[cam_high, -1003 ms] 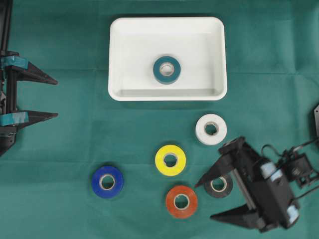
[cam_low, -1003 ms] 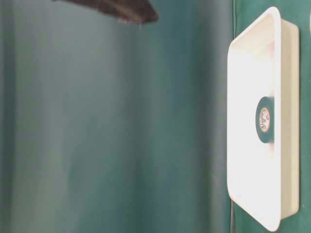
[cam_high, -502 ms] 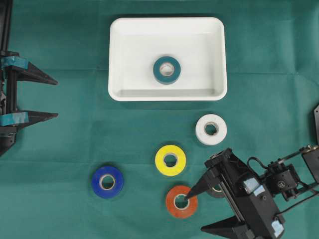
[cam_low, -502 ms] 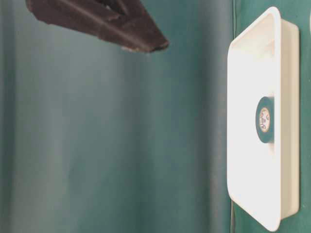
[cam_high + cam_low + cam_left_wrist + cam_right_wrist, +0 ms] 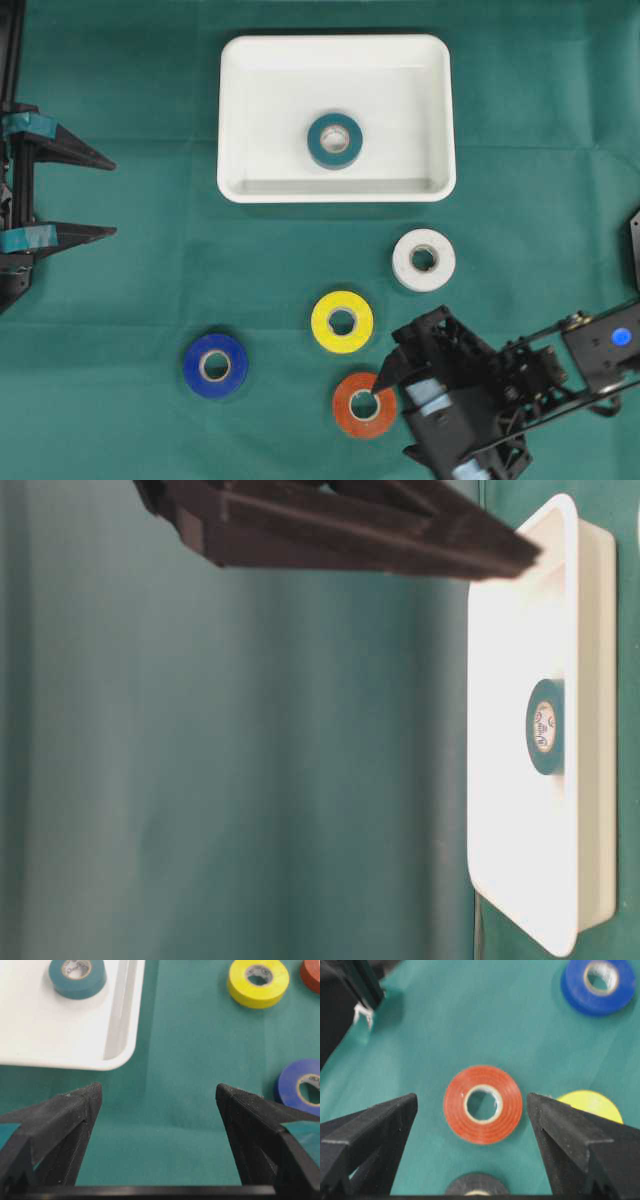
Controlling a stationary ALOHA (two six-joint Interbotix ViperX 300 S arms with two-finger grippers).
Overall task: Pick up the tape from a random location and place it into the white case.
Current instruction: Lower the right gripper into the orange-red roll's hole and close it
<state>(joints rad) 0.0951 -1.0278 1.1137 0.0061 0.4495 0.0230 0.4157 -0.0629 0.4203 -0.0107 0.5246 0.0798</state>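
Left arm: I see it parked at the left edge of the table, left gripper (image 5: 100, 195) tilted downward, jaws spread wide, nothing between them; its fingers (image 5: 65, 1125) carry teal tape patches.

Right arm: I have it reaching in from the table's lower right corner, wrist pitched steeply downward. Right gripper (image 5: 471, 1101) points at the table, jaws fully apart, nothing held; one fingertip (image 5: 381, 381) shows from overhead.
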